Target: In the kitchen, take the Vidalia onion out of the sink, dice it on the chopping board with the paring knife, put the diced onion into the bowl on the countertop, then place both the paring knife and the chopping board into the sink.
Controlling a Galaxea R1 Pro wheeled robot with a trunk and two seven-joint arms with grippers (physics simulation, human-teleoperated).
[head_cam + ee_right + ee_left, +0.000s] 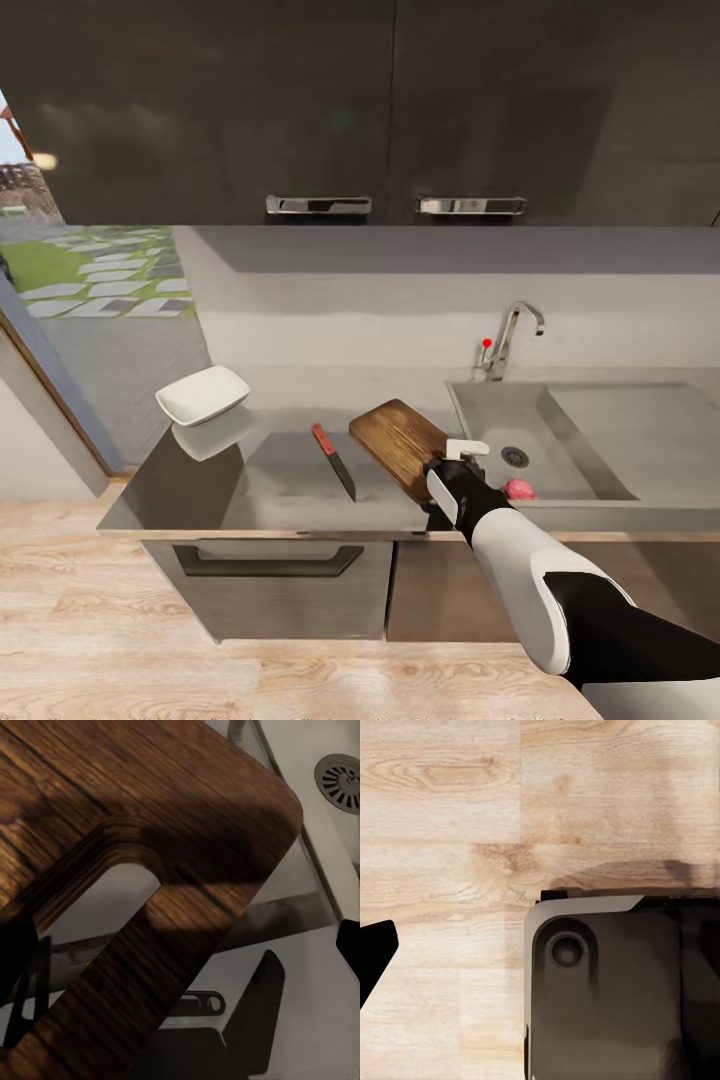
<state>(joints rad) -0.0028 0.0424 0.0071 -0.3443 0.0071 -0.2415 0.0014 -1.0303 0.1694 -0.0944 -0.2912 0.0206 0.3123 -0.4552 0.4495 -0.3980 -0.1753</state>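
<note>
The dark brown chopping board (398,440) lies slanted on the grey countertop (270,485), its right end by the sink (590,430). My right gripper (457,462) hovers open just over the board's near end, and the oval hole (124,896) shows close up between its dark fingertips (16,960). The red-handled paring knife (333,460) lies left of the board. A white bowl (203,393) sits at the counter's far left corner. A small pinkish round onion (518,489) rests in the basin near its front wall. My left gripper's one visible fingertip (375,958) hangs over the wooden floor, set wide.
A curved chrome tap (515,335) with a red-tipped lever (487,343) stands behind the basin, whose drain (341,776) is round. A drainboard (640,430) lies to the right. Dark wall cabinets (360,110) hang overhead. My own base (615,982) is below the left wrist.
</note>
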